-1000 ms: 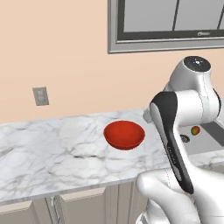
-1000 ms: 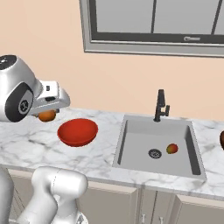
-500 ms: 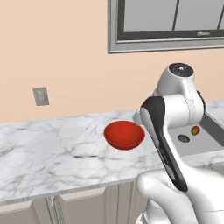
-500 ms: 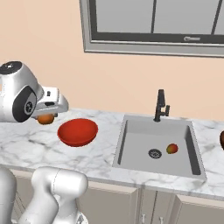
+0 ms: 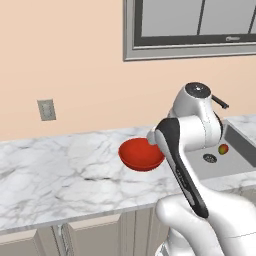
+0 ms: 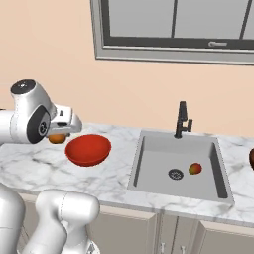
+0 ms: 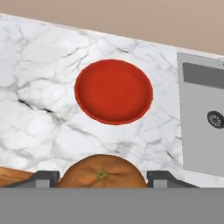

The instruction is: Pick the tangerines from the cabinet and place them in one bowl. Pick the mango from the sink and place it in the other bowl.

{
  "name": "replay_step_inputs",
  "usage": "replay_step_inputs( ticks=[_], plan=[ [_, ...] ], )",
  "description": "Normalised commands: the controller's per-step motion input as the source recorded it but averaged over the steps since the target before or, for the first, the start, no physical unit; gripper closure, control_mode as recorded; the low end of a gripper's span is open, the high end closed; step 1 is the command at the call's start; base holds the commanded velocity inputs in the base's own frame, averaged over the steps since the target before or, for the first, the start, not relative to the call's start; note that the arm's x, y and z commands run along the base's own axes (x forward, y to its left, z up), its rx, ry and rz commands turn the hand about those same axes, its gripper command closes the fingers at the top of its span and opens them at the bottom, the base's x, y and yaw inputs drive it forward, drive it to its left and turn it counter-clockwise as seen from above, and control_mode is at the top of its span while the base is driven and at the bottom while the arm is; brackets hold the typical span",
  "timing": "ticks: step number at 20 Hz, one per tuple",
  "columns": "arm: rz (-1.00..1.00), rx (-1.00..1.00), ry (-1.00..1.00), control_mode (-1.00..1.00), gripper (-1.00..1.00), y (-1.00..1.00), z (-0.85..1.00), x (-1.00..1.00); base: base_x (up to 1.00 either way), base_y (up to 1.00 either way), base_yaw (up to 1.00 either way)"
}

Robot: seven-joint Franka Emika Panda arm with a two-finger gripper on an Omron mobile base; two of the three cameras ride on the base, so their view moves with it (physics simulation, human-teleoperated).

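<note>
My gripper [image 7: 103, 178] is shut on a tangerine [image 7: 101, 173], an orange ball held between the two dark fingertips. It hangs above the marble counter, just left of the red bowl [image 6: 88, 149], where the tangerine [image 6: 57, 139] peeks out under the hand. Ahead of the hand lies the red bowl [image 7: 113, 92], with nothing in it. In the left base view my own arm covers part of the red bowl [image 5: 141, 154]. The mango [image 6: 195, 168] lies on the sink [image 6: 149, 166] floor beside the drain. The cabinet is below the counter.
A black faucet [image 6: 182, 120] stands behind the sink. The dark brown bowl [image 6: 252, 158] is cut off by the right edge. A wall socket [image 5: 46, 109] sits above the marble counter [image 5: 60, 170], and a window runs over the sink.
The arm has swung slightly and dropped a little, bringing the held tangerine lower beside the red bowl. The bowl and the mango have stayed in place.
</note>
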Motion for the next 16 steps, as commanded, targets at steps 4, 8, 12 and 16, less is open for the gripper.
replay_step_inputs(
  ticks=[4,8,12,16],
  plan=[
    [-0.02,0.0,0.01,-1.0,1.0,0.07,-0.37,0.34,0.0,0.0,0.0],
    [-0.02,0.02,0.0,-1.0,1.0,0.01,-0.37,0.33,0.0,0.0,0.0],
    [-0.02,0.03,0.05,-1.0,1.0,0.0,-0.3,0.32,0.0,0.0,0.0],
    [-0.01,0.0,0.09,-1.0,1.0,0.0,-0.3,0.27,0.0,0.0,0.0]
  ],
)
